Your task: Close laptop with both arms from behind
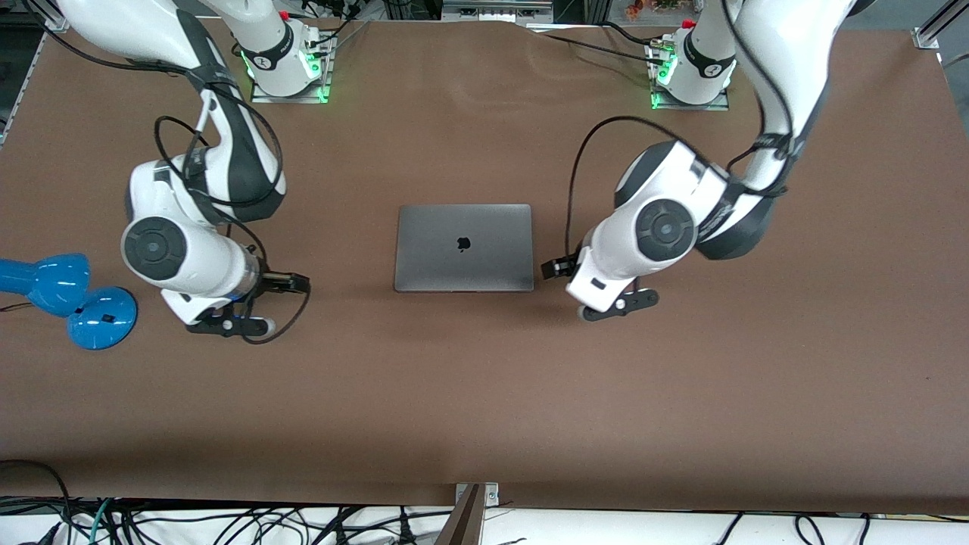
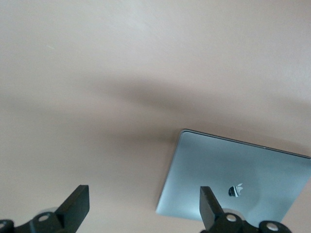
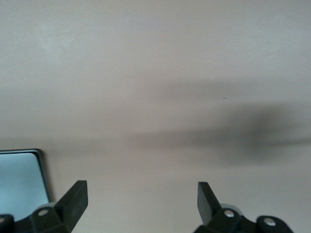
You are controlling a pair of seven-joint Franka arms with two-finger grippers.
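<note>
Now — laptop (image 1: 463,247) shut | left tool (image 2: 143,206) agape, empty | right tool (image 3: 142,204) alike

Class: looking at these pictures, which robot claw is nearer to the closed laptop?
The left claw, up just off the laptop on the left arm's end. The right claw hangs farther off, toward the right arm's end.

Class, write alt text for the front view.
A closed laptop lies lid-up mid-table between two white arms, the left gripper and right gripper open over the table beside it. A blue lamp lies at the right arm's end.
</note>
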